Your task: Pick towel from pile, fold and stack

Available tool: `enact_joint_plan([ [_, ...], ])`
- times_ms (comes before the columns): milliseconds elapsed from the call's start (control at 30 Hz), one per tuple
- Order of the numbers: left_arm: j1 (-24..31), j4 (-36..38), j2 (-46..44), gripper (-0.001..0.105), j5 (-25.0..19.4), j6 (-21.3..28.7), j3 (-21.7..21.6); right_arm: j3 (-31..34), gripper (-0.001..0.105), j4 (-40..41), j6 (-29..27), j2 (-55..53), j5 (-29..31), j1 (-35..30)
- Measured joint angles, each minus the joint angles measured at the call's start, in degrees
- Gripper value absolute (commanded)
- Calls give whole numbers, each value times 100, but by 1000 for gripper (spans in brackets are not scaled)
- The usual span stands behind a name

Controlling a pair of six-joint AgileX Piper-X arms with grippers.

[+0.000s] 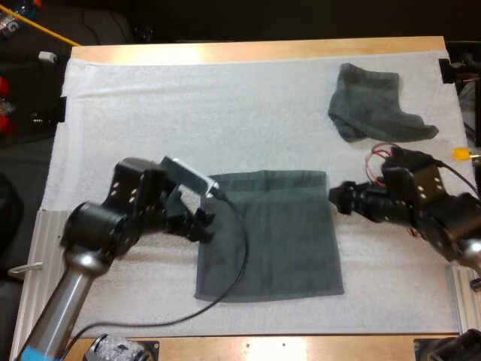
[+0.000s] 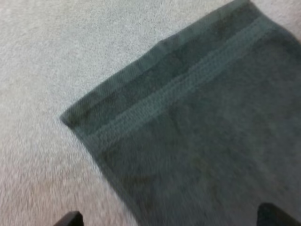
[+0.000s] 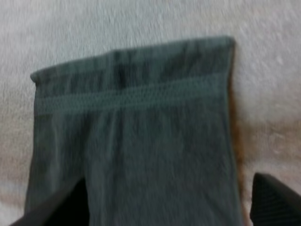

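A: Where's the towel?
B: Flat towel [image 1: 267, 235] is spread at centre of the high frame, mostly lower half, on the mat [image 1: 150, 105]. Its banded hem runs along the far edge. Crumpled towel [image 1: 373, 111] sits upper right, well apart from it.
A: Left gripper?
B: Left gripper [image 1: 201, 224] is centre-left, at the flat towel's left edge. On the left wrist cam the 2 fingers [image 2: 70, 219] stand wide apart, 1 over bare mat, 1 over cloth, with a hemmed corner ahead of them. Nothing held.
A: Right one?
B: Right gripper [image 1: 336, 197] is right of centre, just beside the towel's upper right corner. Its fingers [image 3: 275, 202] are also wide: 1 over the mat past the towel's side edge, 1 over cloth. Nothing clamped.
A: Either touching cloth?
B: No, both are well above it.
A: Anything else?
B: Wooden table [image 1: 255, 51] edge along the top of the frame, beyond the mat.
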Motion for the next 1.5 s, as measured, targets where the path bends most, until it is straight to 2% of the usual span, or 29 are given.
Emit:
enact_joint_plan([
  [133, 0, 461, -627, 68, 88, -172, -20, 0, 69, 605, -83, -561, 0, 315],
  [300, 0, 1092, -1203, 68, 113, -365, -20, 0, 69, 1189, -77, -1091, 200, 1039],
  [433, 0, 1546, -1589, 68, 115, -392, -20, 0, 69, 1553, 229, -1326, 661, 1664],
  [600, 0, 1714, -2062, 68, 120, -570, 138, 226, 69, 1786, 708, -1363, 1204, 2275],
  [800, 0, 1753, -2325, 68, 133, -761, 609, 1145, 69, 1214, 1025, -1363, 1220, 2390],
  [1067, 0, 1754, -2335, 68, 348, -773, 976, 2318, 68, -181, 1742, -919, 906, 2390],
  [1167, 0, 1754, -2335, 68, 363, -802, 981, 2532, 59, -616, 1836, -525, 850, 2390],
  [1233, 0, 1754, -2335, 68, 373, -801, 981, 2584, 46, -883, 1852, -248, 893, 2390],
  [1300, 0, 1754, -2335, 68, 373, -801, 981, 2584, 39, -1055, 1865, 54, 991, 2390],
  [1500, 0, 1754, -2335, 68, 373, -801, 981, 2581, 36, -1375, 1923, 866, 1035, 2390],
])
